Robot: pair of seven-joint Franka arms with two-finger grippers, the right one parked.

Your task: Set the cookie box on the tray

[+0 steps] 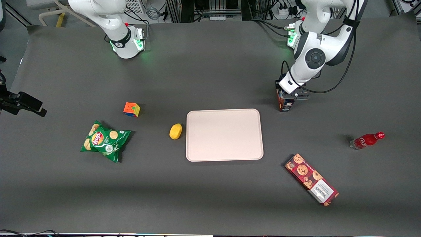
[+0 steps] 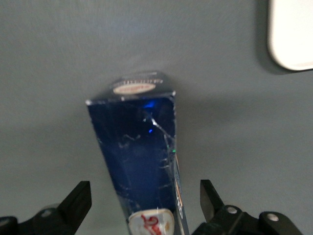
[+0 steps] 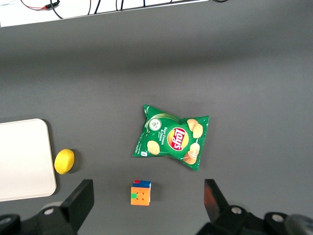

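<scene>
Claw point(image 2: 145, 205) poised over upright cookie box point(image 2: 139, 161), fingers point(image 2: 78, 199) spread wide, one either side, neither touching carton. Straddle suits squeeze across narrow faces. Box point(image 1: 284, 102) stands on table point(image 1: 210, 204), just off tray point(image 1: 224, 135) corner on working arm's end, slightly farther from front camera. Tray bare, ready for box. Grasp not yet made, by my judgement.

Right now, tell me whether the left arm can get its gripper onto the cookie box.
Probably yes. The gripper is directly over the upright cookie box, one open finger either side with gaps, nothing between. The tray lies clear of it, nearer the front camera.
</scene>
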